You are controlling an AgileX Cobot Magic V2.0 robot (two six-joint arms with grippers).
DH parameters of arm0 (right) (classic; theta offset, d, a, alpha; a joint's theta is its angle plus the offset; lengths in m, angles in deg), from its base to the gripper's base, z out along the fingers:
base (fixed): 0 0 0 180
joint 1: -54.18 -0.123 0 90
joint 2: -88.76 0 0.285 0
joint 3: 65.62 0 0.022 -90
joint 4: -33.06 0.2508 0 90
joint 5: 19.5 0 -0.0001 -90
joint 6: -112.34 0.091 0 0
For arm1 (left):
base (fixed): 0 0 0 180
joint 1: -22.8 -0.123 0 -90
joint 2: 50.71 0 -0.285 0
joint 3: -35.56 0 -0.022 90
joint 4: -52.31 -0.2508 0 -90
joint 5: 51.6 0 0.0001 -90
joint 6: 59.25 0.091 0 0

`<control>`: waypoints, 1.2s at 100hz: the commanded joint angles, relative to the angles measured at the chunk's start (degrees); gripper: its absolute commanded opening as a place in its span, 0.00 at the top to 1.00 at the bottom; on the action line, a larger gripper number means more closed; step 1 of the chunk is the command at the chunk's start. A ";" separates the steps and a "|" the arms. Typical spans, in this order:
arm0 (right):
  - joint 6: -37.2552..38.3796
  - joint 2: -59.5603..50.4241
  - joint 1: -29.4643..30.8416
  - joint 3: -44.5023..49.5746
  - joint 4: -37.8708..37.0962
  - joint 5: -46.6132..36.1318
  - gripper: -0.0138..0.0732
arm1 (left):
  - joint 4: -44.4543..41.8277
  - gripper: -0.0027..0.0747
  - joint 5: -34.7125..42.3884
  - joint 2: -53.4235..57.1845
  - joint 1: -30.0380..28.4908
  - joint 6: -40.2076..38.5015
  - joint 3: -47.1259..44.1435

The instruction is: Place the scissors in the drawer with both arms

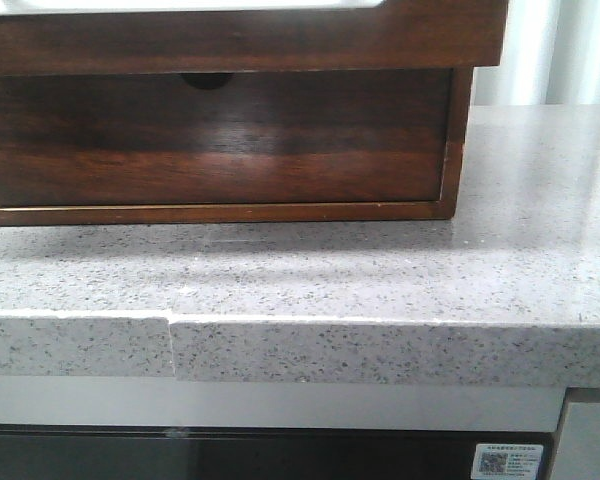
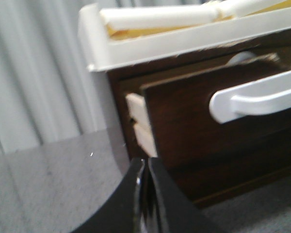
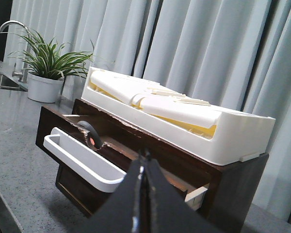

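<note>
Drawer (image 3: 136, 160) partly pulled out of cabinet (image 3: 242, 194). Scissors (image 3: 90, 137) already inside: grey handle loop w/ orange spot pokes up just behind the white handle bar (image 3: 82, 162). Long axis not visible.

From R tool (image 3: 144, 160), scissors lie ahead and to the side, near. L tool (image 2: 146, 167) sits at the drawer's other front corner, just beside the drawer front.

Both tools clenched, fingers together, holding nothing, touching nothing visible. Judgement: only the push-shut remains; either arm could reach.

The drawer (image 3: 136, 167) stands partly open under the white tray (image 3: 184, 116), leaving a narrow gap above the scissors (image 3: 91, 137).
</note>
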 commanded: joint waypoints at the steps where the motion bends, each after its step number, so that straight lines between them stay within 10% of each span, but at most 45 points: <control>1: -0.03 0.42 0.42 -1.55 0.33 -3.17 0.88 | -4.63 0.99 4.95 0.92 -4.61 -12.27 -1.88; 47: -0.03 0.42 0.42 -1.55 0.33 -3.25 0.88 | -5.68 0.99 -26.35 10.89 -13.43 -21.49 -5.65; 120: -0.03 0.29 0.42 -1.28 0.33 -3.52 0.88 | -4.49 0.99 -26.60 10.89 -13.43 -21.60 -5.65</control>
